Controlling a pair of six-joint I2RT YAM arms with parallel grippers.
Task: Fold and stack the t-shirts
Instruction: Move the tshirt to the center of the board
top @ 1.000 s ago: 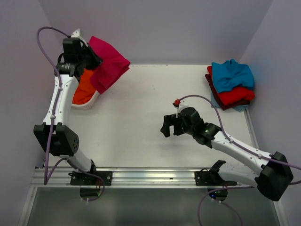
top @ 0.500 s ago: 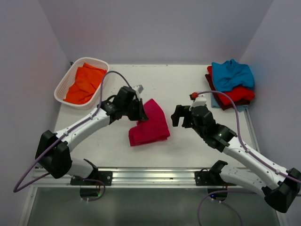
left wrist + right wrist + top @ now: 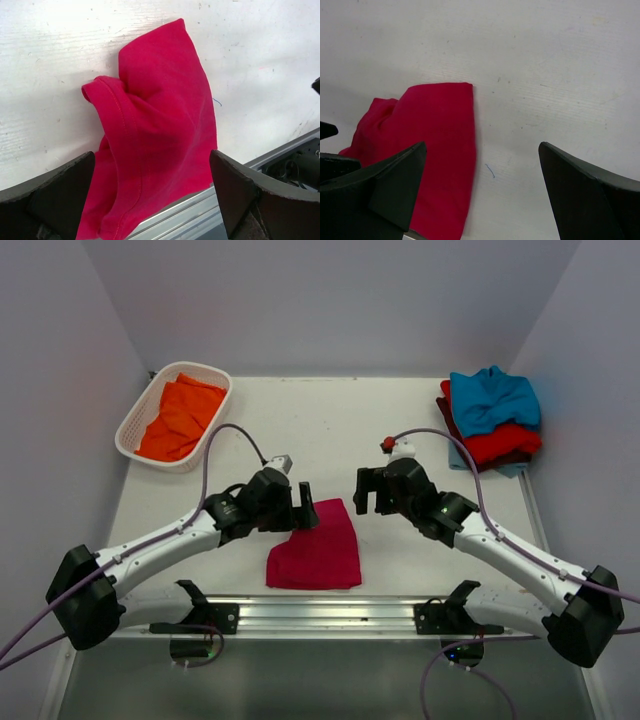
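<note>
Starting at your far left, the white plastic lattice basket (image 3: 133, 427) holds one orange t-shirt (image 3: 180, 416), unfolded and bunched, so that one has yet to be taken out. Moving in, your left gripper (image 3: 302, 513) hangs low over the counter (image 3: 400, 420) with its fingers spread wide and nothing between them. In the left wrist view the crimson-pink t-shirt (image 3: 318, 552) lies loose just under them. That shirt sits on the counter close to the near metal rail (image 3: 330, 612), between the two arms. It is rumpled, with one hemmed edge rolled over, so I would call it laid down but neither spread flat nor folded. To its right, your right gripper (image 3: 366, 492) hovers beside the shirt's far corner, fingers also wide apart and empty. At the far right corner the stack is already built: a teal-blue t-shirt (image 3: 490, 398) on top, a red t-shirt (image 3: 503, 445) under it, then a maroon one, and a light blue t-shirt showing at the bottom. By my reckoning four are done. The crimson-pink one needs flattening, folding and carrying over, and then the orange one.
</note>
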